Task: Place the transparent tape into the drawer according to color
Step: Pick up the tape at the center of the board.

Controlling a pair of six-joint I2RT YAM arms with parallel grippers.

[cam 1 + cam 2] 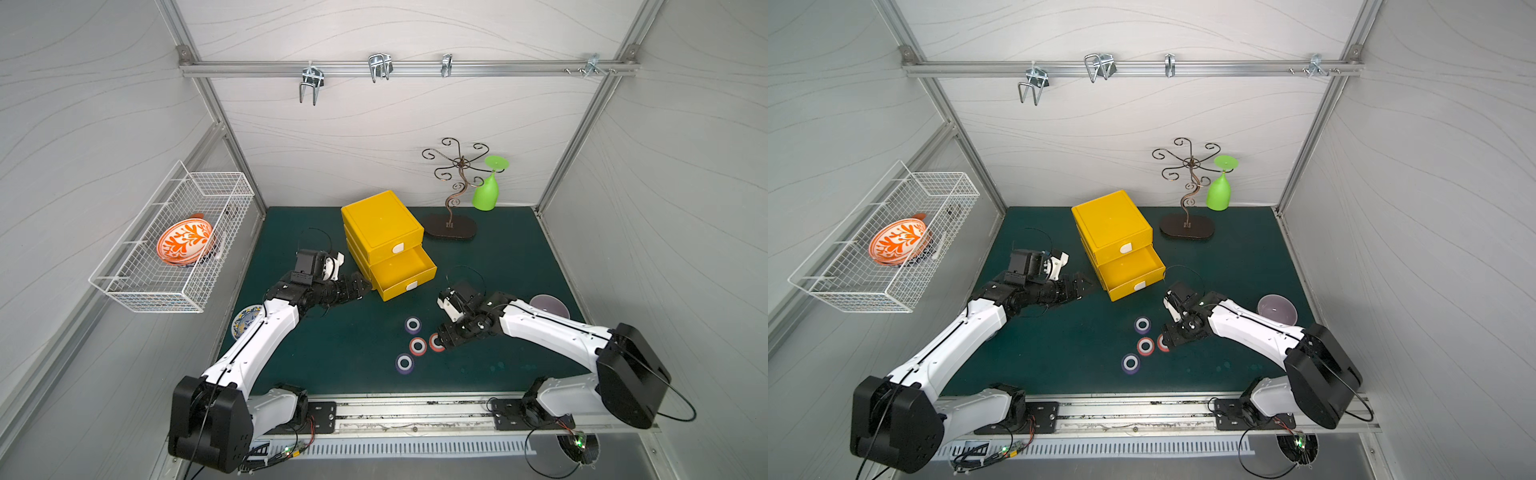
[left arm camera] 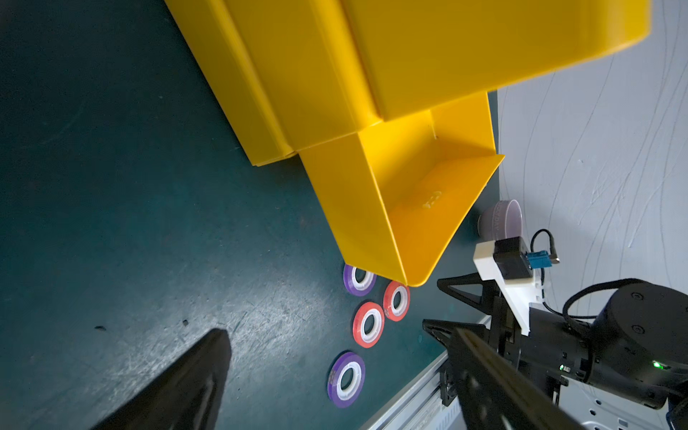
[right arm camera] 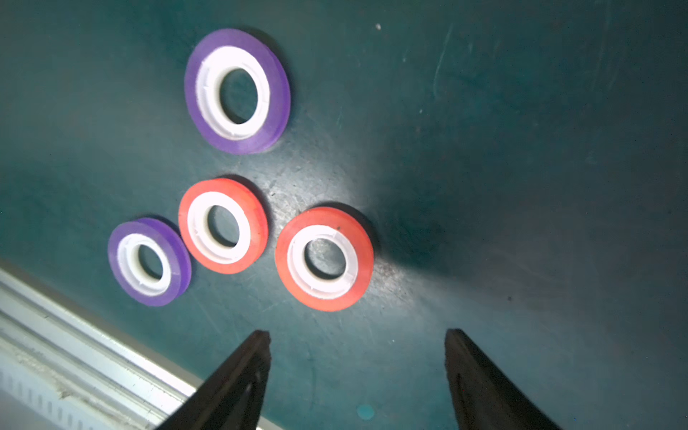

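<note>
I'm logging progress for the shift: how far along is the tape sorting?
Done: one drawer stands pulled open, no roll showing inside; only four rolls lie on the mat. In hand: the right gripper, open, hovers by a red roll. Left: that roll, the other red roll and both purple rolls, all flat on the mat.

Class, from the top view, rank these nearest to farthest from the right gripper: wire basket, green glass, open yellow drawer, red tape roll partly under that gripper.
From the right gripper:
1. red tape roll, at its tips.
2. open yellow drawer, farther back.
3. green glass, hanging at the back.
4. wire basket, on the left wall.
</note>
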